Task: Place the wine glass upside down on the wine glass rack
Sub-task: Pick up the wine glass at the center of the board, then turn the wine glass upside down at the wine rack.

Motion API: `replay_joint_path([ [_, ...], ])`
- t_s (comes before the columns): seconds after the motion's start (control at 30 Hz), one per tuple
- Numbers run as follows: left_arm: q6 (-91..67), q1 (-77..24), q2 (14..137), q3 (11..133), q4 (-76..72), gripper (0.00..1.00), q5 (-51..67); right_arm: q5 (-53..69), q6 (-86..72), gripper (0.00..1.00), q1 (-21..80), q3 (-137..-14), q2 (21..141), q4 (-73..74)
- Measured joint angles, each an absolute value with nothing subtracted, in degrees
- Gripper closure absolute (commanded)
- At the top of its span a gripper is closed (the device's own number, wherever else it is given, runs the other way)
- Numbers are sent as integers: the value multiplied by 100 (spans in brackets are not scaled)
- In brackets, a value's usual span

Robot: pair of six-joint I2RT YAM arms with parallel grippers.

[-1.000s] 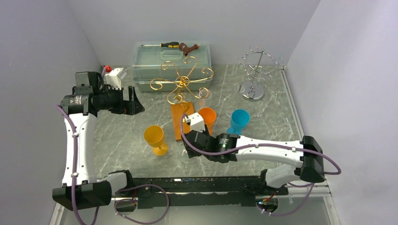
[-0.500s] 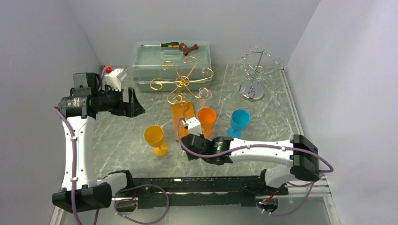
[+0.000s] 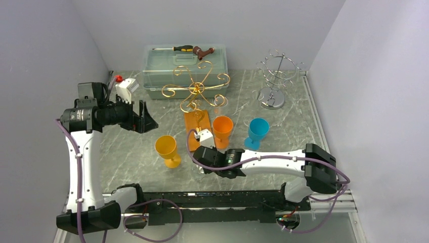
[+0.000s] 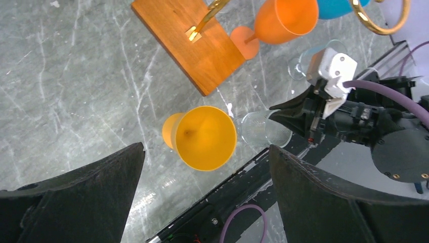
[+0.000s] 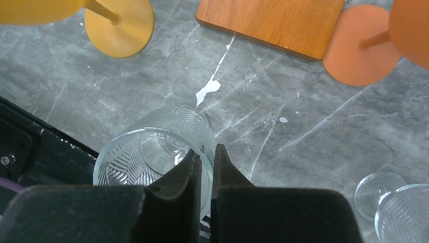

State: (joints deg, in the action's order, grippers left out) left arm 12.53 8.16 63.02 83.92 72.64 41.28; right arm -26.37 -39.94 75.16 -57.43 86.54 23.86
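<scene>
1. Now the right gripper [image 5: 205,152] has its two fingers pressed together on the rim of the clear wine glass [image 5: 152,147].
2. One finger looks to be inside the glass and one outside.
3. The clear wine glass stands with its mouth up, close to the near edge of the grey worktop [image 3: 126,147], about the middle.
4. The left gripper [image 3: 144,117] hangs over the left side of the worktop with its fingers wide apart. It holds nothing.
5. The gold wine glass rack [image 3: 196,88] stands toward the far edge on a brown wooden board [image 3: 195,129]. No glass hangs on it.
6. A yellow cup [image 3: 167,148] stands just left of the clear wine glass.
7. An orange cup [image 3: 222,126] stands just beside the right side of the board, and a blue cup [image 3: 258,129] stands near it on the right.
8. A second clear glass [image 5: 399,212] sits near the held one.
9. A silver wire stand [image 3: 275,76] is in the far right corner.
10. A see-through box [image 3: 184,71] sits at the far edge behind the rack, with a screwdriver [image 3: 177,48] on its lid.
</scene>
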Motion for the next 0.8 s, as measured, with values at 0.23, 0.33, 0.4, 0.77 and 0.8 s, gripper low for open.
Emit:
replay_joint_path([
  [0.23,1426,816,6152,8405,7470,1,4751,-2709,-3815,100,7516,-5743,7898,2995],
  [0.33,1494,816,6110,8475,7559,1,5109,-2746,-3605,100,7516,-5782,7126,3166],
  [0.4,1551,816,6112,8591,7620,1,5328,-2753,-3409,100,7516,-5975,6632,3326],
  [0.77,1529,521,6123,9244,7634,1,5771,-2759,-2169,100,7516,-8840,6901,3454],
  [0.8,1535,493,6125,9332,7642,1,5774,-2759,-2069,100,7513,-8995,7002,3439],
])
